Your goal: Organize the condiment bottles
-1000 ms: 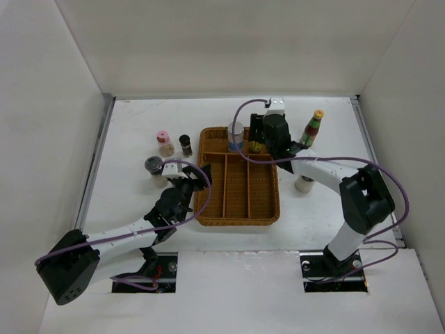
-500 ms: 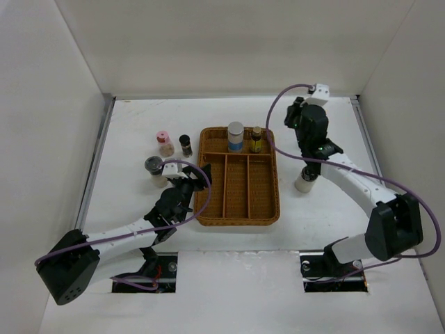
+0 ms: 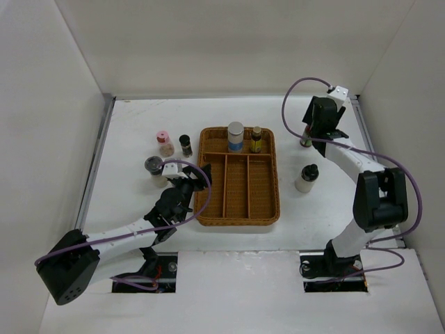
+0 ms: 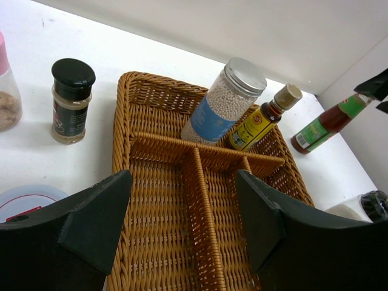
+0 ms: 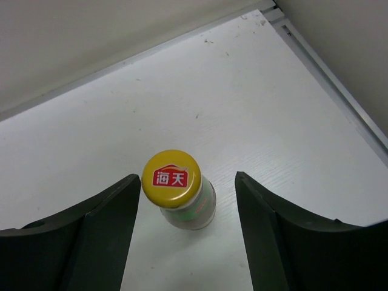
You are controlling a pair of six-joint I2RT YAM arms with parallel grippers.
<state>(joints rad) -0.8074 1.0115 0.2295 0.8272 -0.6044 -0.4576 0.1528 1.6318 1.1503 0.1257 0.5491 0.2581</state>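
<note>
**Right hand straddles the yellow-capped bottle; left hand waits at the tray**

Nearest you, the left hand (image 4: 183,182) hangs open and empty over the near-left part of the wicker tray (image 4: 157,115), fingers pointing along the dividers. It is probably parked there, out of the other arm's way.

Just left of it, a dark-lidded jar (image 3: 154,167) stands on the counter (image 3: 125,139). Farther back, a black-capped jar (image 4: 72,100) and a pink-capped jar (image 3: 164,142) stand side by side, outside the tray. Right of the tray, a white bottle with a black cap (image 3: 306,179) stands alone.

Only the tray's far compartment is in use. A silver-lidded jar (image 4: 225,100) and a tan-capped bottle (image 4: 260,118) sit close together there, and the long near slots hold nothing.

At the far right, the right hand (image 5: 186,182) is open around the top of the yellow-capped sauce bottle (image 5: 171,177). The bottle stands upright on the counter with one finger on each side, neither touching it. That centring suits closing the fingers on the bottle's top. You will want an even squeeze, since a slim, tall bottle looks easy to tip.
</note>
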